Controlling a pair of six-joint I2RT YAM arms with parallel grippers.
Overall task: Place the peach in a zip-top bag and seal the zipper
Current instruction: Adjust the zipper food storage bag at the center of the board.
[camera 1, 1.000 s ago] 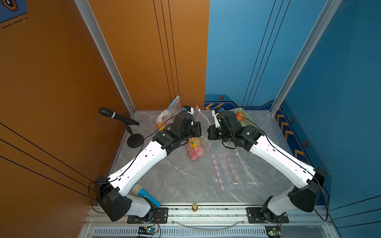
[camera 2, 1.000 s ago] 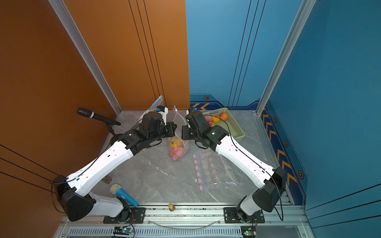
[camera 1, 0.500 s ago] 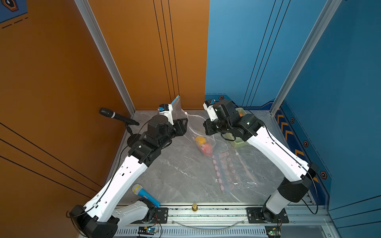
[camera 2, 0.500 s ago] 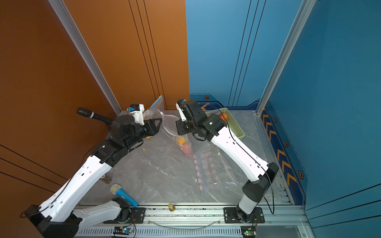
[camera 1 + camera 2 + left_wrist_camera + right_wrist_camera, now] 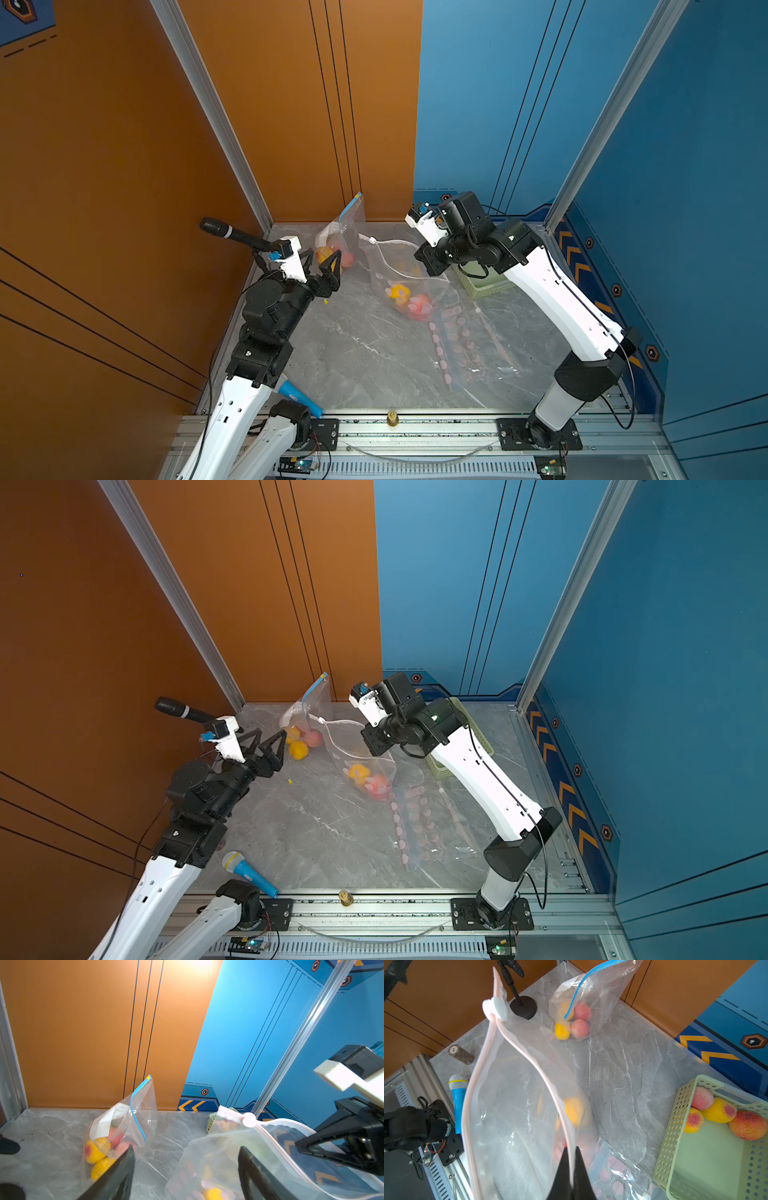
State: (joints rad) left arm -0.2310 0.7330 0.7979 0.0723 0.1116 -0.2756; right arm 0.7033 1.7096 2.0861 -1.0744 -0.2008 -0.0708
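**Zip-top bag held open at the rim; peach inside; zipper unsealed**

We find the right fingers (image 5: 572,1167) pressed together on the pink zipper rim of the zip-top bag (image 5: 395,266). They pinch one side of its mouth and hold that side raised above the desk (image 5: 353,357). The other side of the rim hangs well apart from the pinched one, so the mouth gapes along most of its length. The white slider (image 5: 495,1008) sits at the end of the track away from the pinch.

The peach (image 5: 400,291), yellow-orange, lies inside the bag at its bottom. That end rests on the desk in the far half, about midway between the left and right edges. A red fruit (image 5: 419,306) lies against the peach in the same bag.

We find the left fingers (image 5: 276,746) spread wide with nothing between them, above the desk near its left edge. They point toward a second bag (image 5: 309,712) with a blue zipper, which stands by the far edge and holds fruit. We cannot tell whether they touch it.

A green basket (image 5: 675,1126) toward the far right corner holds further peaches.
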